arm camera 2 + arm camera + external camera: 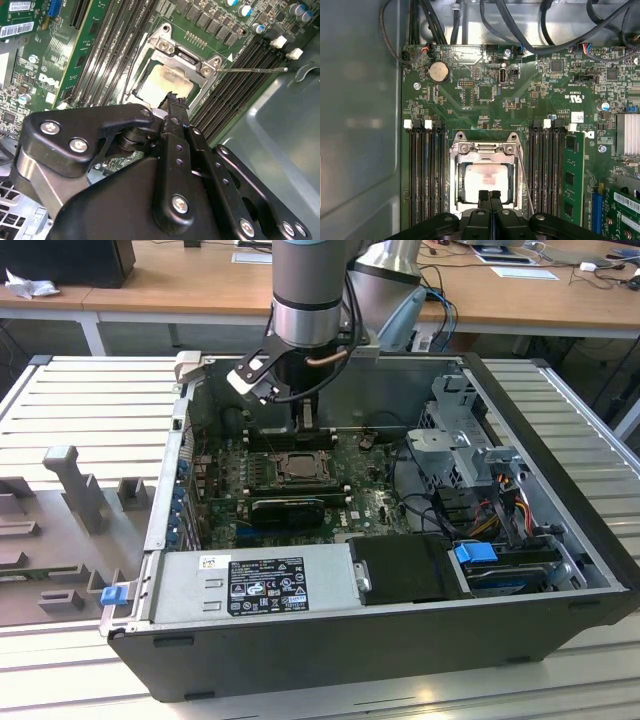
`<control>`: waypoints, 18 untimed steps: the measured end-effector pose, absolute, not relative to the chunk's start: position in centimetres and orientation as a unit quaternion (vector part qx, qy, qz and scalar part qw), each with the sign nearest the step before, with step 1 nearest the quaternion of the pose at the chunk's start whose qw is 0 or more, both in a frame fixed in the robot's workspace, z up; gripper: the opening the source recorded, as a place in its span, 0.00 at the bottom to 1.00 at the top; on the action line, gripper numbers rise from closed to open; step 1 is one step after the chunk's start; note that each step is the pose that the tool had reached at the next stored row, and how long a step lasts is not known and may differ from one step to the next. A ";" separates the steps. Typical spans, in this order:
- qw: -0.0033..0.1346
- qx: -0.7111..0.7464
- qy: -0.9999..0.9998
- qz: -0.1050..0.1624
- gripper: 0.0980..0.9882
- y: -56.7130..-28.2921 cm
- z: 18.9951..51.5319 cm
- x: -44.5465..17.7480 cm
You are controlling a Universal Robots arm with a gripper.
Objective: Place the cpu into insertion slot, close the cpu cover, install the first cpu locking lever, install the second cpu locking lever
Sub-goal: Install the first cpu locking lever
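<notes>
The cpu (pixel 485 176) lies in the insertion slot (pixel 298 468), its pale silvery-beige face (pixel 165 82) showing through the square cut-out. The cpu cover (pixel 483 148), a grey metal frame, lies down around it. A thin wire locking lever (pixel 252 70) slants away from one side of the socket, and a second locking lever (pixel 524 172) runs beside the frame. My gripper (pixel 490 194) hangs just above the edge of the chip with its two black fingers pressed together and nothing between them. In the exterior view the gripper (pixel 305 420) stands over the socket's far side.
Long black memory slots (pixel 426 175) flank the socket, with a green memory stick (pixel 572 175) in one. A black expansion card (pixel 290 508), the power supply (pixel 250 585), a drive cage (pixel 460 445) and loose cables (pixel 530 30) crowd the open case.
</notes>
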State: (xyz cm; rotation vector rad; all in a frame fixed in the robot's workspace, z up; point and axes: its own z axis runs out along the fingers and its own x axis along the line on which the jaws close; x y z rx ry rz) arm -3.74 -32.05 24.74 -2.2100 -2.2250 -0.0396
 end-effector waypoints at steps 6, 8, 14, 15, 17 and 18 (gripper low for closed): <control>0.002 -0.705 -0.709 -0.012 0.01 -32.0 26.0 -3.7; 0.002 -0.705 -0.709 -0.012 0.01 -32.0 26.3 -3.7; 0.001 -0.705 -0.709 -0.011 0.01 -32.0 27.3 -3.7; 0.001 -0.705 -0.709 -0.011 0.01 -32.0 27.5 -3.7; 0.000 -0.705 -0.709 -0.010 0.01 -32.0 27.9 -3.7; 0.000 -0.705 -0.709 -0.010 0.01 -32.0 28.0 -3.7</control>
